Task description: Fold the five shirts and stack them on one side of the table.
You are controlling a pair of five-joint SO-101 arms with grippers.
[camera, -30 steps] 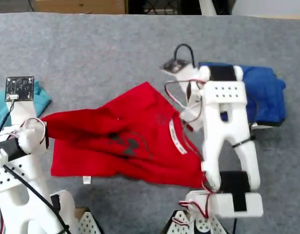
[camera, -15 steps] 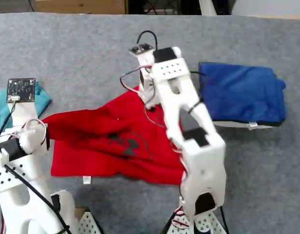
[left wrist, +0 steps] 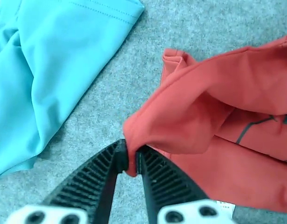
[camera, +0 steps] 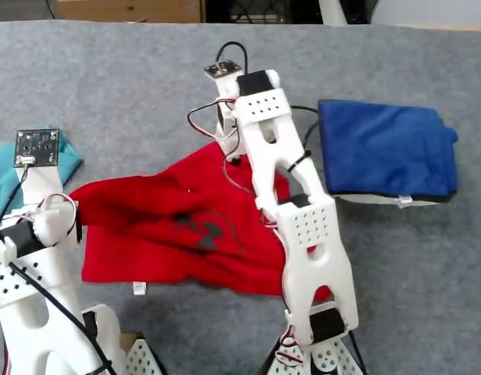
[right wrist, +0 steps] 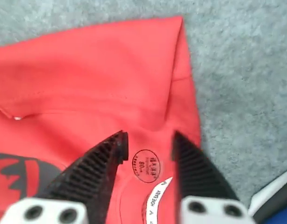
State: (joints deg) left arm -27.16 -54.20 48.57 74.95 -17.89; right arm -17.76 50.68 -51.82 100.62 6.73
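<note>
A red shirt (camera: 162, 226) lies crumpled across the middle of the grey table. My left gripper (camera: 75, 217) is at the shirt's left edge. In the left wrist view it (left wrist: 132, 161) is shut on a pinched fold of the red shirt (left wrist: 218, 102). My right arm stretches over the shirt to its far corner, where the right gripper (camera: 227, 150) sits. In the right wrist view that gripper (right wrist: 148, 147) hangs open just above the red shirt (right wrist: 87, 70), near the collar label (right wrist: 146, 171). A folded blue shirt (camera: 389, 148) rests at the right.
A teal shirt (camera: 0, 176) lies loose at the table's left edge, close to the left arm, and shows as teal cloth (left wrist: 50, 60) in the left wrist view. A white layer (camera: 381, 201) peeks out under the blue shirt. Bare grey table (camera: 108, 78) stretches along the far side.
The right arm swung left from beside the blue shirt to the red shirt's far corner. The left arm kept its hold and stayed put.
</note>
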